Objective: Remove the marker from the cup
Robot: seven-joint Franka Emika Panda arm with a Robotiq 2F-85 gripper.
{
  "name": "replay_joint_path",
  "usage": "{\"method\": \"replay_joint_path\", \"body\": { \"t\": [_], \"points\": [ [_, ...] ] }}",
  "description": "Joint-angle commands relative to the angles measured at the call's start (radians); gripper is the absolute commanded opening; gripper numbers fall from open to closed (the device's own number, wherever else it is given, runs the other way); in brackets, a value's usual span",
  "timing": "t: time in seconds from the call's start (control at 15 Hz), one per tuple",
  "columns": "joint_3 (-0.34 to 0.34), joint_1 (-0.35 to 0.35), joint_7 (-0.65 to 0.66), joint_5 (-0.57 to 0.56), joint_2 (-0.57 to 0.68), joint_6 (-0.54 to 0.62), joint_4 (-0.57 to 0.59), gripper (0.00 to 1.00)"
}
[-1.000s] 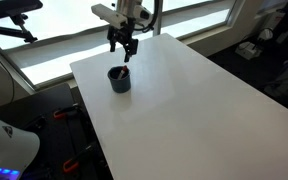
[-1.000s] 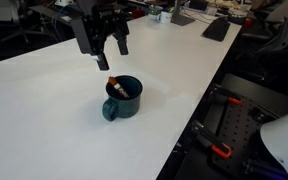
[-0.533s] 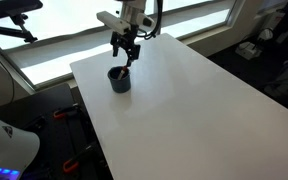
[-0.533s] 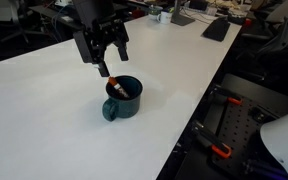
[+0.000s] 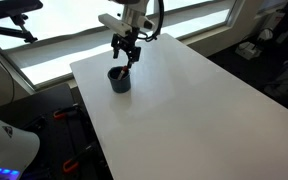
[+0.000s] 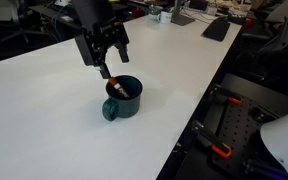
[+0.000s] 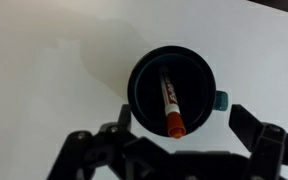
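Observation:
The dark teal cup stands on the white table, seen in both exterior views. The reddish-orange marker leans inside it, its end poking above the rim. In the wrist view the marker lies across the cup's dark inside, with its orange cap at the near rim. My gripper hangs open just above the cup, its fingers on either side of the marker's top end. In the wrist view the jaws are spread wide and hold nothing.
The cup stands near the white table's corner, close to its edges. Desks with clutter and chairs stand beyond the table. A window ledge runs behind it.
My gripper has come down toward the cup and now hangs closer over the marker's top end. The cup and marker have not moved.

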Motion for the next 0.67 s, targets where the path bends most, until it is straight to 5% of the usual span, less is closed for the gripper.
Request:
{"method": "replay_joint_path", "body": {
  "t": [0.0,0.6],
  "points": [
    [-0.009,0.009,0.046,-0.036,0.020,-0.056,0.033,1.00],
    [-0.012,0.013,0.075,-0.068,0.037,-0.126,0.055,1.00]
  ]
}}
